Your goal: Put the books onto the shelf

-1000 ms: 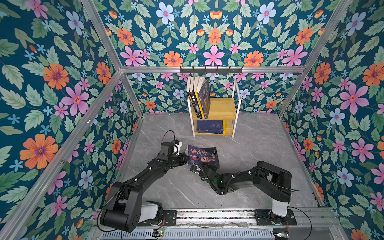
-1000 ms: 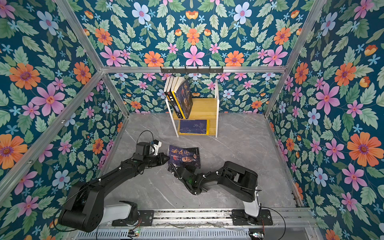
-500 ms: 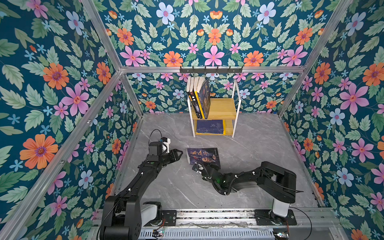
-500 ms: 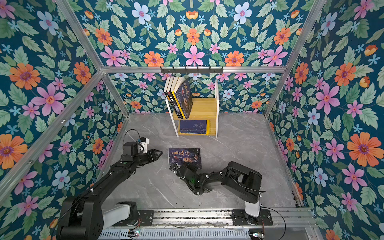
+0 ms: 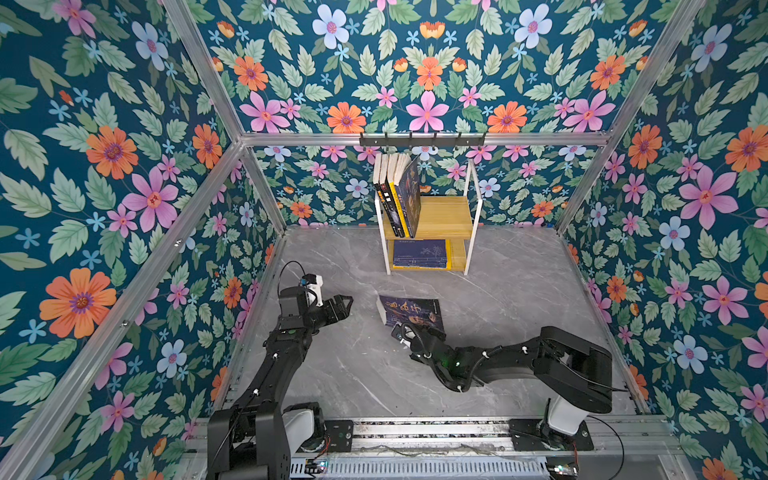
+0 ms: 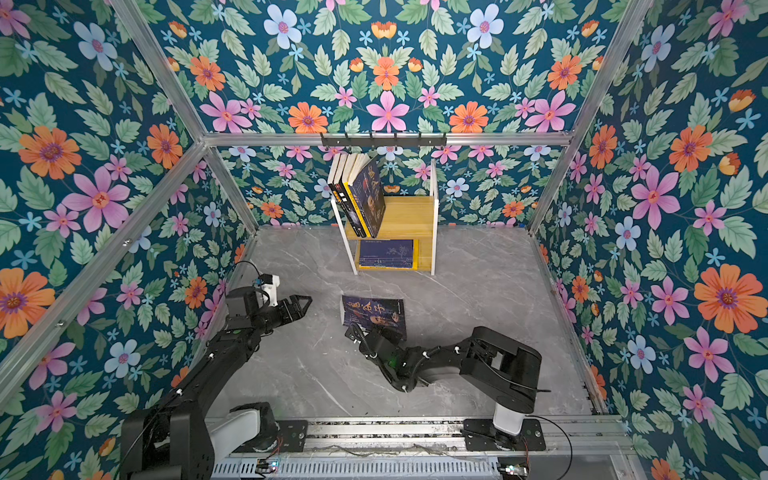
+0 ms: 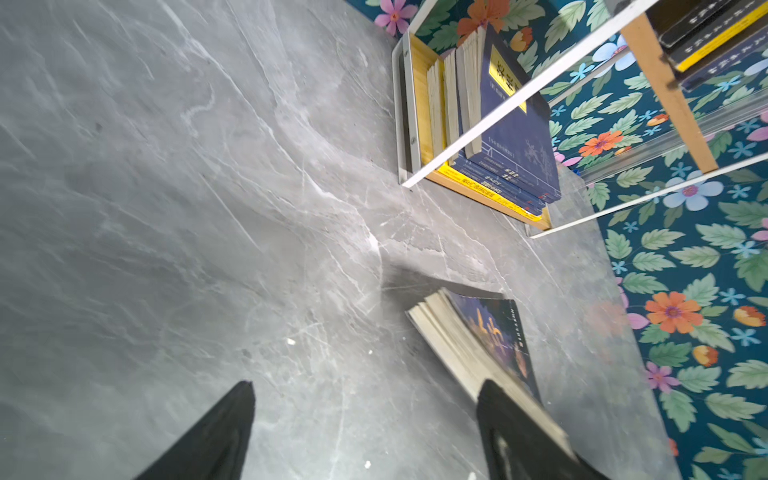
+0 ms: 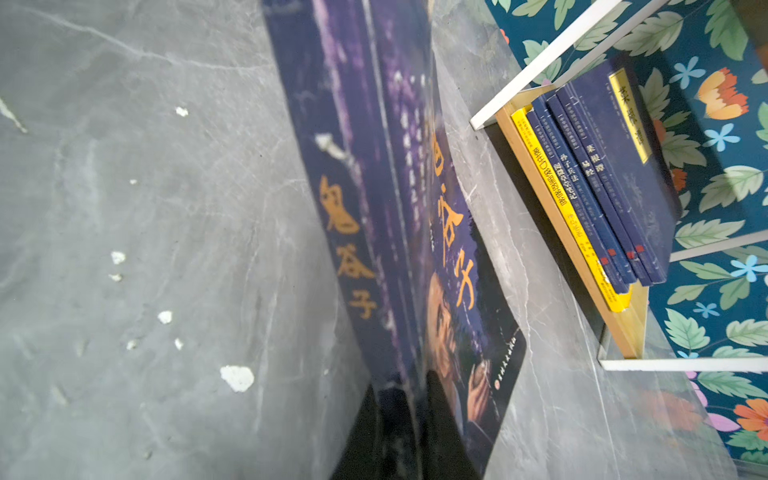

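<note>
one book (image 5: 411,309) on floor (image 5: 519,299), left end effector (image 5: 347,307) now released and withdrawn, right end effector (image 5: 402,332) gripping book

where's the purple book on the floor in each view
In a top view: purple book mid-floor, before the shelf.
In a top view: purple book mid-floor, before the shelf.
Left wrist: purple book past the left gripper, shelf beyond.
Right wrist: purple book up close, shelf beyond.
Shared landmark: the shelf.

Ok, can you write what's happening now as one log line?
right gripper: shut on purple book | left gripper: open, empty | shelf: books on both tiers
</note>
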Motion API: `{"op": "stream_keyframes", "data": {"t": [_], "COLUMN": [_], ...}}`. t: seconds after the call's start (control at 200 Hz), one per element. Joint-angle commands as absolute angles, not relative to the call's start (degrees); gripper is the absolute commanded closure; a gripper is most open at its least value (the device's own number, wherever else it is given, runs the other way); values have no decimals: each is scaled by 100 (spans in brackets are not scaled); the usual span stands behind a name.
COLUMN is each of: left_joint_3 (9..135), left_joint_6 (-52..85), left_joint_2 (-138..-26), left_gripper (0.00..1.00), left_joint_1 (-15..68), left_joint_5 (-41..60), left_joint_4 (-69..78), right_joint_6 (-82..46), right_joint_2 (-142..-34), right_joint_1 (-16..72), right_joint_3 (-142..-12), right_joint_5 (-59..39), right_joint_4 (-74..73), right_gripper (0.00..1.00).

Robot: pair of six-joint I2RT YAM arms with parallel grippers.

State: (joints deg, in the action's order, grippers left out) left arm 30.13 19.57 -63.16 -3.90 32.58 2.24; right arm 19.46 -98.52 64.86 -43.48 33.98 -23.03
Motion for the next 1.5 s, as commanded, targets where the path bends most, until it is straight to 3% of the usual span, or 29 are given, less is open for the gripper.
{"op": "stream_keyframes", "data": {"t": [0.0, 0.16, 0.955, 1.495], "left_joint_3": [3032, 3094, 3098, 3110], "left_joint_6": [1548, 1283, 1099, 1180], "left_joint_2": [-6267, -6191, -6131, -6094], "left_gripper": [9, 0, 0, 0], "left_joint_1": [-512, -653, -815, -825], "left_joint_5": [3374, 3316, 3271, 3215], "left_joint_4": [519, 426, 458, 440], "right_joint_6": [1712, 1645, 476, -254], "right_joint_2": [-9633, -9151, -6887, -5849], "right_joint_1": [6495, 6486, 5822, 5344], "right_joint_3": [-4295, -4128, -3231, -3286], "right_joint_5": [3349, 3450, 2929, 2765], "right_joint_4": [-2415, -2595, -2978, -2831], "right_gripper": [100, 100, 100, 100]}}
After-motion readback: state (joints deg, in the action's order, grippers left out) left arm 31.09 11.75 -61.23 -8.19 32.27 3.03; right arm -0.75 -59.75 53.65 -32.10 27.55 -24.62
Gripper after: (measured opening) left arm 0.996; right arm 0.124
